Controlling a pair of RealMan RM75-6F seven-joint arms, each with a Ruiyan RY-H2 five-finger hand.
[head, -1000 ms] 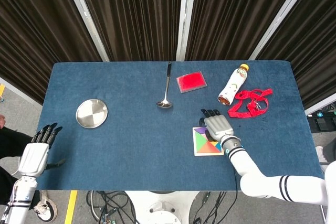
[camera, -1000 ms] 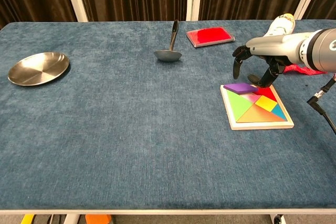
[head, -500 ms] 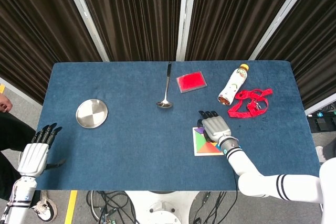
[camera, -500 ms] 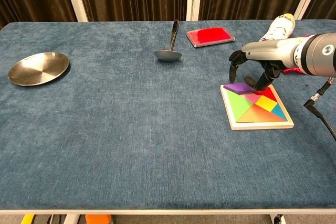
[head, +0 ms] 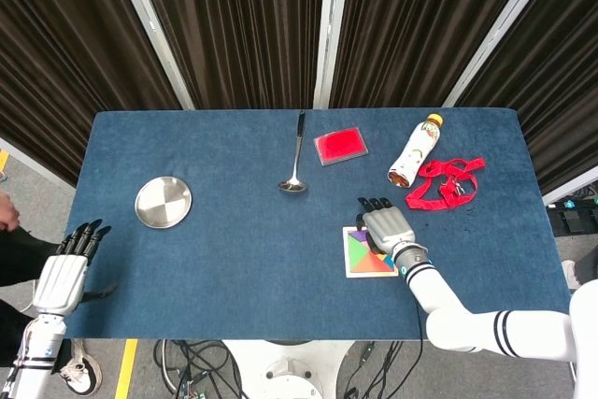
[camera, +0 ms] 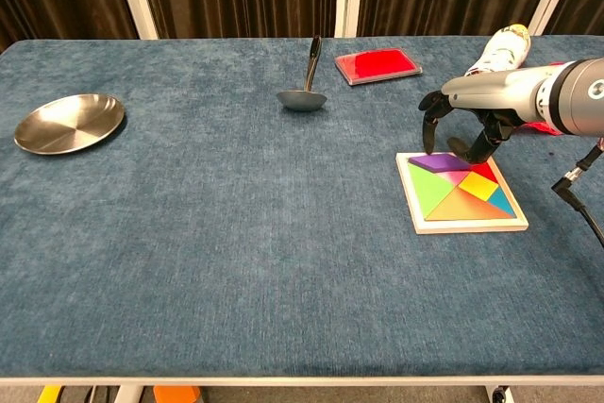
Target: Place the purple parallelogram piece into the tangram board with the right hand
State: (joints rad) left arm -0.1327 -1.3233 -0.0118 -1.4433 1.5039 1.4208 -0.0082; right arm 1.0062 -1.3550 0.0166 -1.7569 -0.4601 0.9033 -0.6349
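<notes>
Purple parallelogram piece (camera: 441,161) lies directly beneath fingers (camera: 431,131).

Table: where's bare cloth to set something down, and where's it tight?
Free: the wide stretch between the plate and the board, and the whole near edge below both. Smaller gap between plate and ladle. Crowded: far right, where the red case, bottle, red strap and right robot hand cluster.
</notes>
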